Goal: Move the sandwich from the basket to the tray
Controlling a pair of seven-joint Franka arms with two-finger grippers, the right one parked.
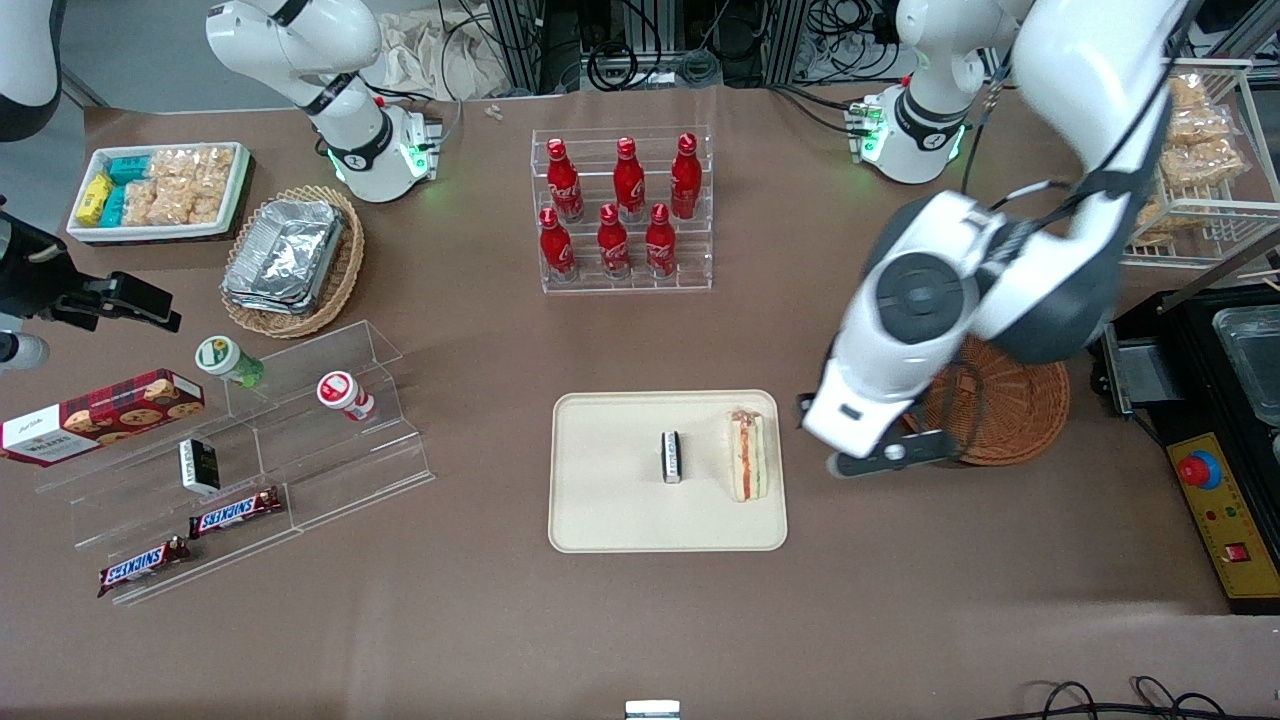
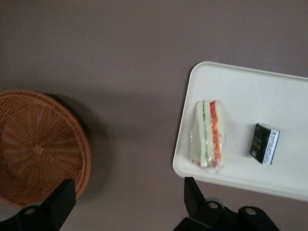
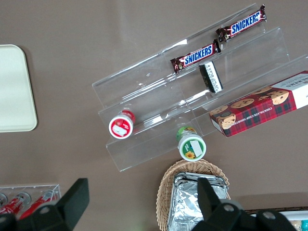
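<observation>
sandwich (image 1: 748,455) lying on the tray (image 1: 610,520) by its basket-side rim | gripper (image 2: 129,202) fingers apart, empty, over bare table between basket (image 1: 1010,420) and tray | sandwich's long axis runs along that rim

Lighting on my feed is even and bright from overhead with only soft shadows, like the dark patch beside the basket (image 2: 41,144), though the left arm's end effector (image 1: 862,440), hanging between basket and tray (image 1: 600,520), smears with motion blur and the wrist view is soft.
</observation>
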